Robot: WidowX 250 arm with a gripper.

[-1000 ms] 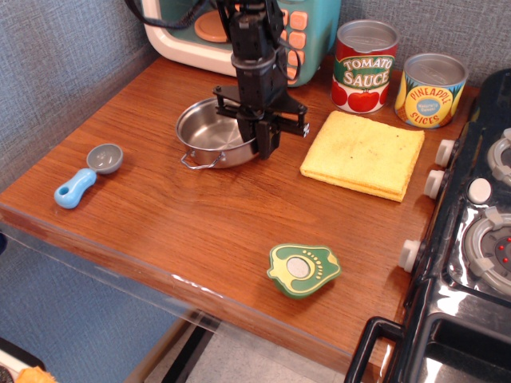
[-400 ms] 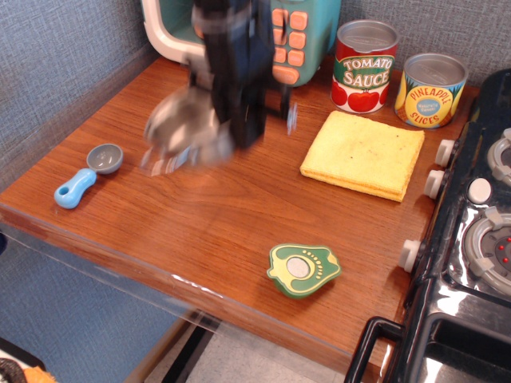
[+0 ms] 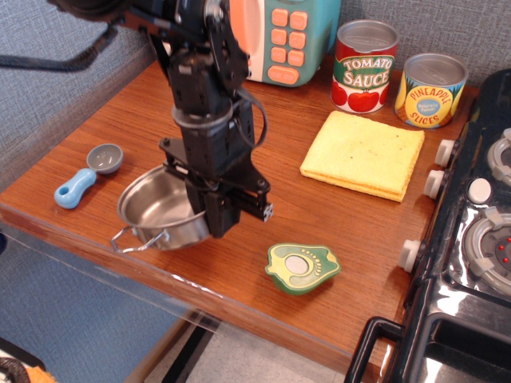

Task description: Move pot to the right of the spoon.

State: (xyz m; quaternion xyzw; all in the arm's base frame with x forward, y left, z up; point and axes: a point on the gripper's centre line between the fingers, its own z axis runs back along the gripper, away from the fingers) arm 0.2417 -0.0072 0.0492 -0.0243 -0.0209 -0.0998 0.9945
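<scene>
The shiny steel pot [image 3: 156, 209] with wire loop handles is near the table's front edge, to the right of and a little in front of the spoon. My black gripper [image 3: 209, 220] is shut on the pot's right rim, the arm coming down from the upper left. I cannot tell whether the pot rests on the wood or hangs just above it. The spoon [image 3: 86, 175], with a light-blue handle and grey bowl, lies at the left of the table, apart from the pot.
A green avocado-shaped toy [image 3: 302, 269] lies right of the gripper near the front edge. A yellow cloth [image 3: 364, 154], a tomato sauce can [image 3: 365, 67] and a pineapple can [image 3: 431, 90] are at the back right. A toy microwave [image 3: 279, 36] is behind; a stove [image 3: 479, 231] stands at the right.
My gripper has carried the pot from the middle back of the table, near the microwave, forward and left to the front edge beside the spoon. The spoon has not moved.
</scene>
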